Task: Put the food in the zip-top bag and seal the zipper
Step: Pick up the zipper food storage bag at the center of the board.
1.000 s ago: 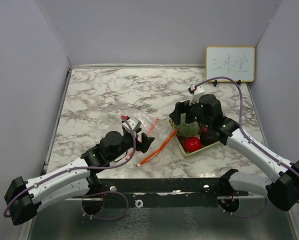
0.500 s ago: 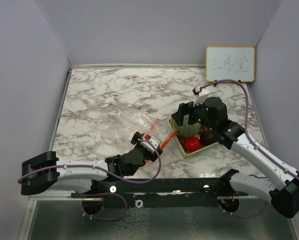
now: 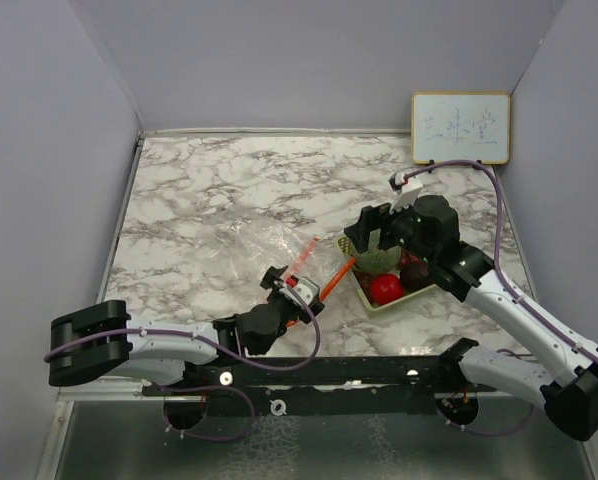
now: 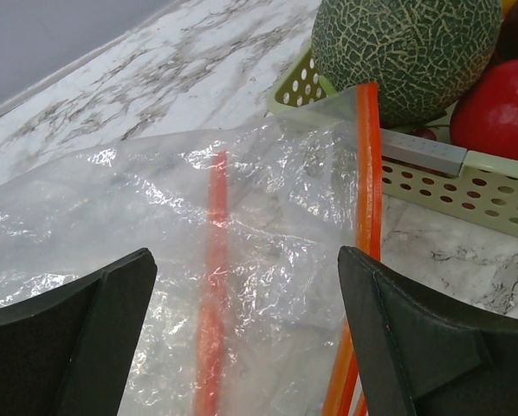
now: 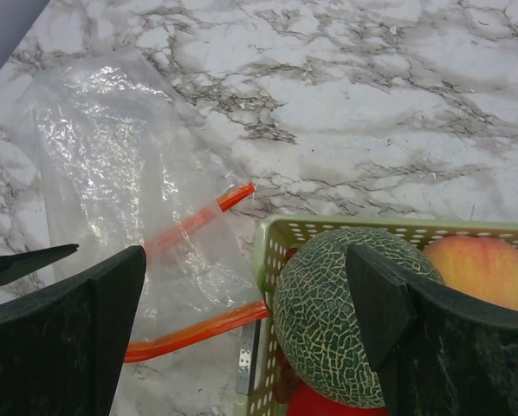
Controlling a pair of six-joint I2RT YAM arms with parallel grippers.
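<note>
Nearest me, my left gripper (image 4: 246, 260) stands low over the crumpled clear zip-top bag (image 4: 155, 225), jaws spread wide and holding nothing. The bag's orange zipper (image 4: 369, 173) runs up to the edge of the pale green mesh basket (image 4: 467, 186). Beyond that, the netted melon (image 5: 350, 316), red apple (image 4: 506, 100) and yellow-peach fruit (image 5: 488, 269) sit in the basket, not in the bag, and my right gripper (image 5: 246, 286) hovers over the melon, jaws wide and empty.

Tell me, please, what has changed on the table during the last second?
The left arm dropped low and turned; its left pincer now faces the zip-top bag near the orange zipper, open, holding nothing. The right pincer stays open over the melon; the basket is unmoved.
</note>
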